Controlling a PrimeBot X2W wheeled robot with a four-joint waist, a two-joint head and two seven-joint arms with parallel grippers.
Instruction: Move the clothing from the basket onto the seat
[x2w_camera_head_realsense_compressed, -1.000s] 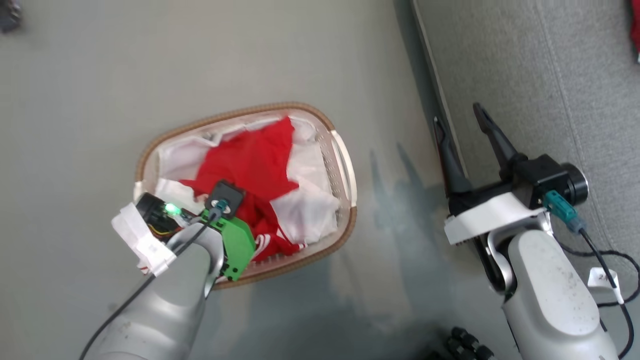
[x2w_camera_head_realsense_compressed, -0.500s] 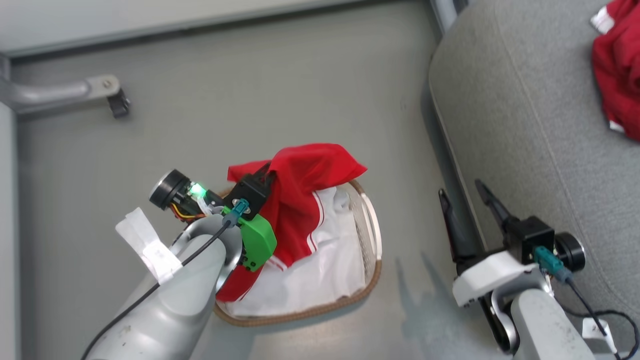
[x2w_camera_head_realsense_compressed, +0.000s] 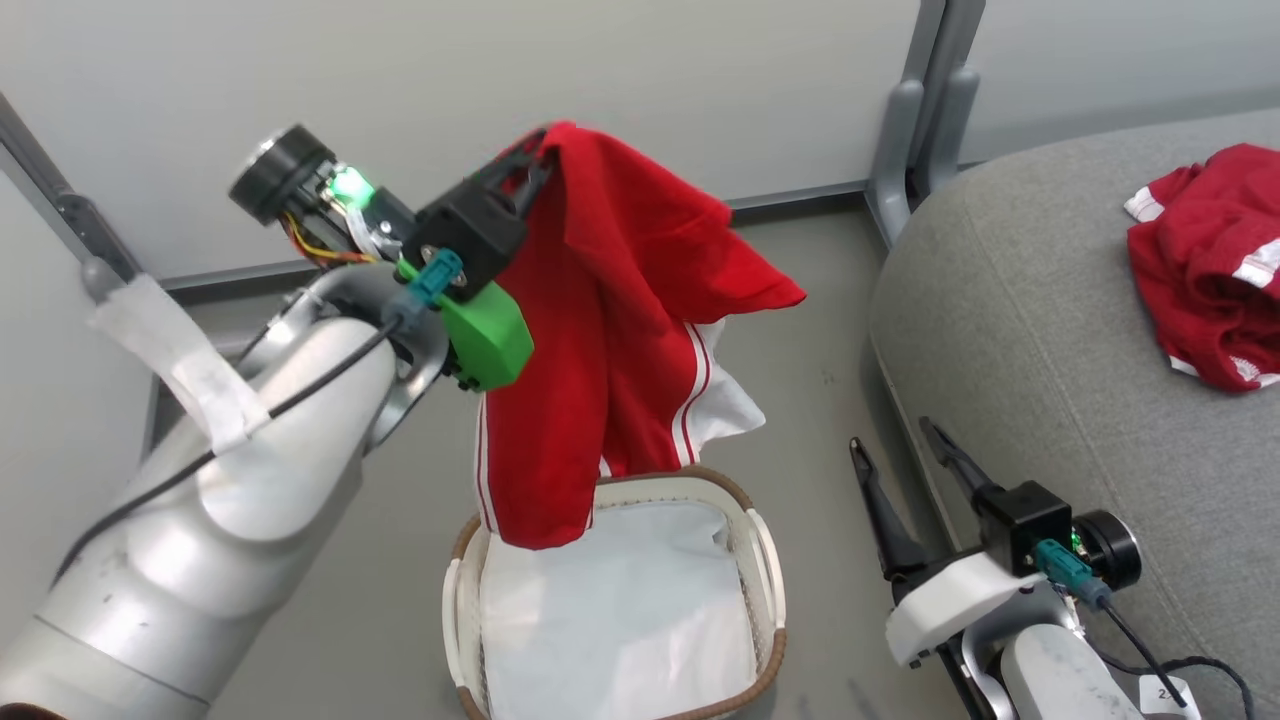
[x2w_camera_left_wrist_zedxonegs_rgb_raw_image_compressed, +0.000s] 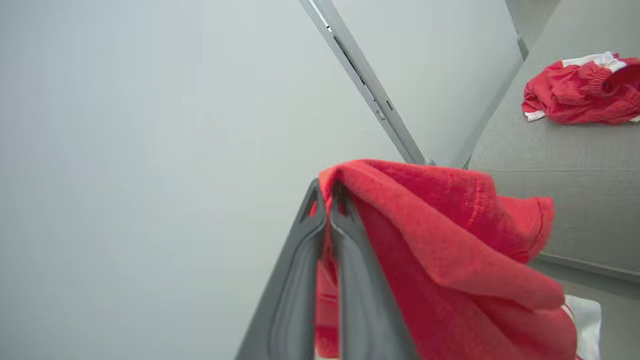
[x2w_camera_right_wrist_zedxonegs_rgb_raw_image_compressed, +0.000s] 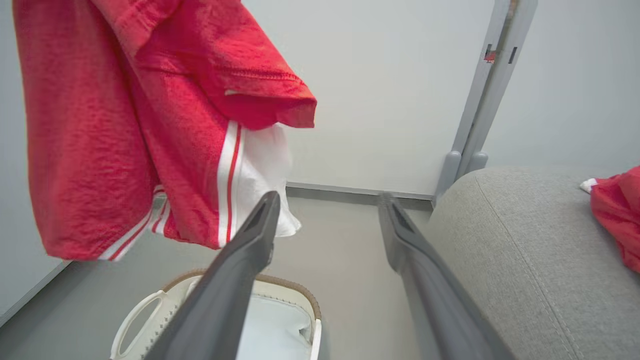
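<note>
L gripper (x2w_camera_head_realsense_compressed: 537, 165) had jaws pinched tight on the top fold of a red garment (x2w_camera_head_realsense_compressed: 600, 330) hanging above the basket (x2w_camera_head_realsense_compressed: 768, 560), R gripper (x2w_camera_head_realsense_compressed: 890, 437) gaped wide w/ nothing in it, so the carry needed enough height for the hem to clear the seat (x2w_camera_head_realsense_compressed: 1000, 330) edge before release beside the other red piece (x2w_camera_head_realsense_compressed: 1205, 270).
</note>
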